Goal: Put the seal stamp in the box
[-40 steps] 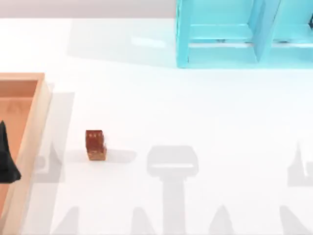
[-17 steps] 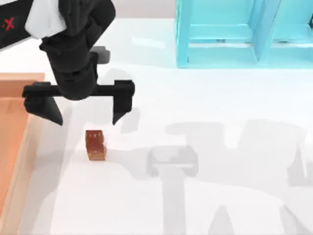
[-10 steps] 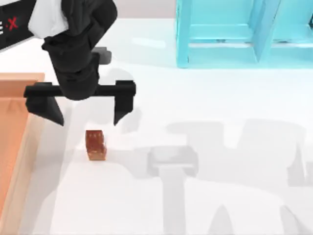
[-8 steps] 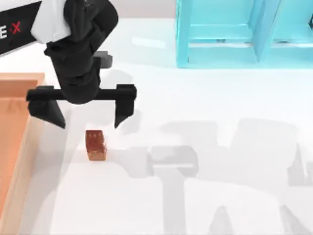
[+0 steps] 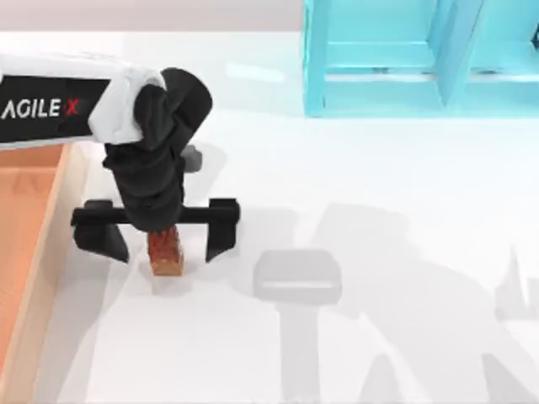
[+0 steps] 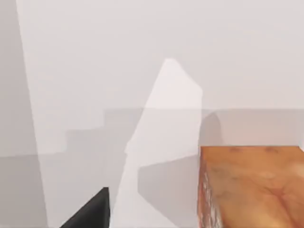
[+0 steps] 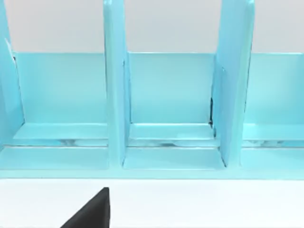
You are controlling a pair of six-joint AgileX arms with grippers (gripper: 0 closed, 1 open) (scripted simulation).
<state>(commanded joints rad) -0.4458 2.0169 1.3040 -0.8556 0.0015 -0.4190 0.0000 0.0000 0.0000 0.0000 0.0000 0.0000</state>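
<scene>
Left gripper spread wide over the small reddish-brown mottled seal stamp on the smooth white table.

From above, the matte black gripper's two wedge-shaped fingers stand either side of the blocky stamp, apart from it, its lighter tan base on the table just right of the shallow wooden box with its light tan rim and orange-brown floor. The left wrist view brings the stamp's marbled, glossy face up close. The right wrist view faces the turquoise blue shelf-like frame, flat-panelled with upright dividers.
</scene>
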